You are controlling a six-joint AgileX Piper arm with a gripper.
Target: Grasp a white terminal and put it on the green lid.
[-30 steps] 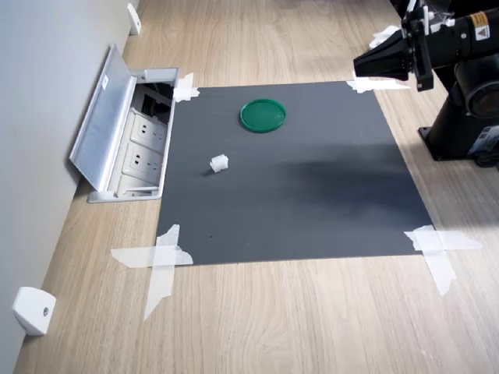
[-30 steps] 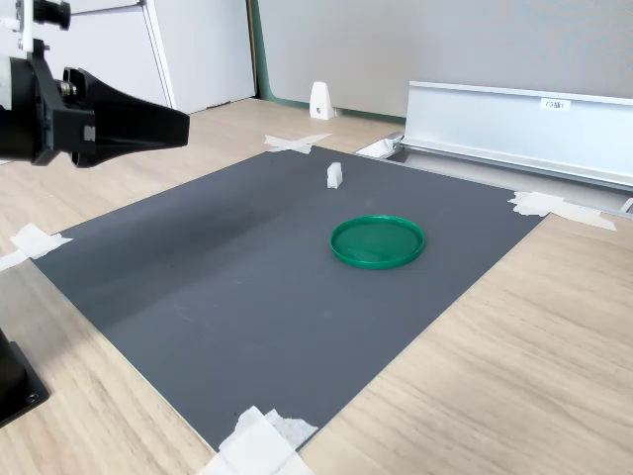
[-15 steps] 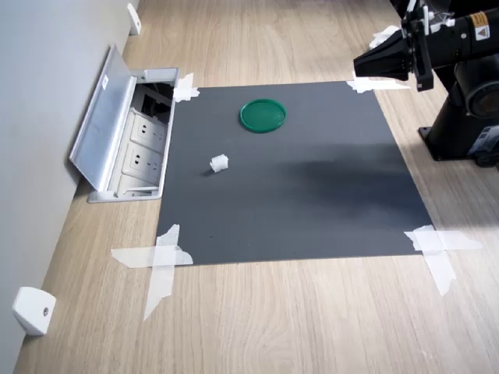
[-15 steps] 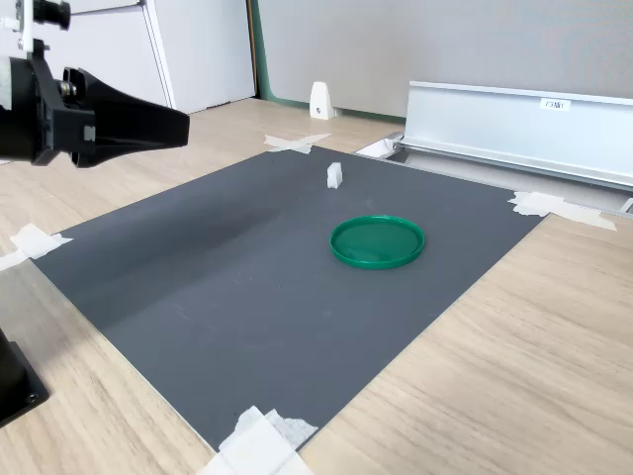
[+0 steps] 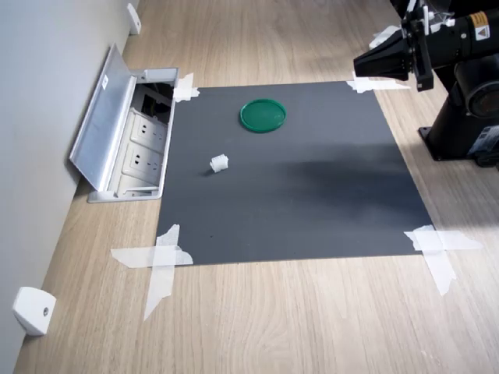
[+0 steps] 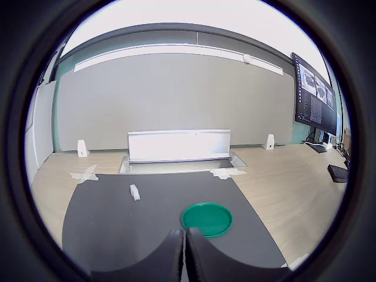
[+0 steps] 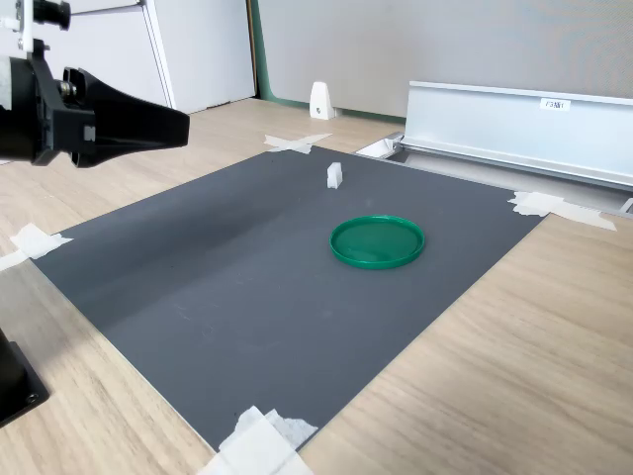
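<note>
Nothing has moved: closed, empty tool (image 7: 181,127) hovers clear of white terminal (image 7: 334,175) and green lid (image 7: 377,240).

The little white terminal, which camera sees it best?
The first exterior view, I think: the white terminal sits there clear on the dark mat, with its bumpy shape just visible. In the second exterior view it is a plain small block beyond the green lid. In the wrist view it is also just a small block.
</note>
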